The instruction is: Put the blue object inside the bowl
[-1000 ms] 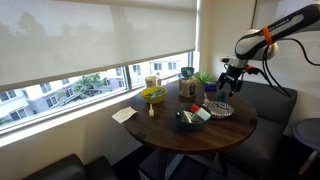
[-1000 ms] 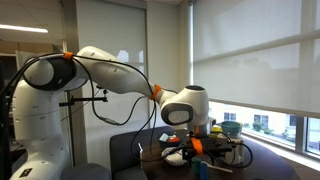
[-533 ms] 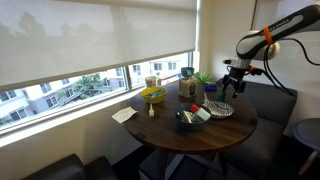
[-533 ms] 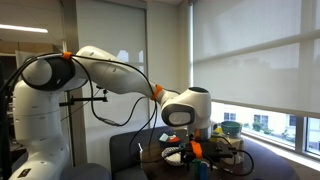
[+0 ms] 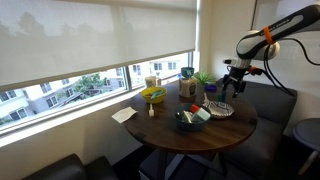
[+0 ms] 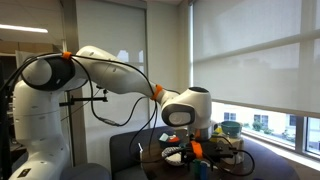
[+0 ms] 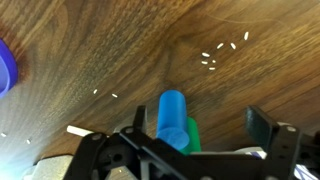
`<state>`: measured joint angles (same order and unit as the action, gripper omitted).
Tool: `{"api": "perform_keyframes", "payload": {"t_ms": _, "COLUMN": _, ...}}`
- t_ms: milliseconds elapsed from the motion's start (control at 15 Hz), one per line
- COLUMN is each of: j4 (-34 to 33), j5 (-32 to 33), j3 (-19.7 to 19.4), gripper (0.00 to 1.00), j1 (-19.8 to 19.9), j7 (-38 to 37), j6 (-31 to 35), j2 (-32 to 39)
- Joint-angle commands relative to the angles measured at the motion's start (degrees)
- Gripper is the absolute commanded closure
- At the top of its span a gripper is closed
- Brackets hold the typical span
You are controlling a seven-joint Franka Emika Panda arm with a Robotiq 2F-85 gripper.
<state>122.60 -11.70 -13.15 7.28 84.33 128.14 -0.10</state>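
Note:
In the wrist view a blue cylinder (image 7: 172,115) lies against a green piece (image 7: 191,133) on the brown wooden table (image 7: 120,50). My gripper (image 7: 203,125) is open above them, with the blue cylinder close to one finger and a wide gap to the other. In an exterior view the gripper (image 5: 231,90) hangs over the far side of the round table (image 5: 170,135), beside a patterned plate (image 5: 220,109). A yellow bowl (image 5: 153,95) stands near the window and a dark bowl (image 5: 190,120) with items in it sits at the middle.
Cups, a beige jar (image 5: 187,88) and a small plant (image 5: 203,78) crowd the window side. A white napkin (image 5: 124,115) lies at the table's edge. A blue rim (image 7: 5,72) shows at the wrist view's edge. The arm's body (image 6: 185,108) blocks much of the table.
The gripper shifted slightly down and away from the plate between one second ago and half a second ago. Since then nothing has visibly moved.

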Motion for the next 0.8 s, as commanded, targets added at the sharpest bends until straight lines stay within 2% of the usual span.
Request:
{"api": "perform_keyframes", "payload": {"t_ms": 0, "j4": -1.3, "j5": -0.7, "j3": 1.1, "gripper": 0.0, "j1": 1.0, "j7": 0.0, "j6": 1.9, "j2": 1.3}}
{"api": "perform_keyframes", "payload": {"t_ms": 133, "j4": -1.3, "j5": -0.9, "j3": 1.3, "gripper": 0.02, "j1": 1.0, "j7": 0.0, "j6": 3.0, "j2": 1.6}}
{"api": "perform_keyframes", "payload": {"t_ms": 200, "j4": -1.4, "j5": -1.3, "j3": 1.4, "gripper": 0.08, "j1": 1.0, "j7": 0.3, "j6": 3.5, "j2": 1.7}}
{"api": "perform_keyframes", "payload": {"t_ms": 267, "j4": -1.3, "j5": -1.8, "j3": 1.5, "gripper": 0.27, "j1": 0.9, "j7": 0.7, "j6": 4.2, "j2": 1.9}}
{"api": "perform_keyframes", "payload": {"t_ms": 333, "j4": -1.4, "j5": -2.2, "j3": 1.7, "gripper": 0.3, "j1": 0.9, "j7": 0.8, "j6": 5.0, "j2": 2.1}}
{"api": "perform_keyframes", "payload": {"t_ms": 733, "j4": -1.5, "j5": -5.3, "j3": 2.9, "gripper": 0.73, "j1": 1.0, "j7": 2.6, "j6": 8.8, "j2": 2.8}}
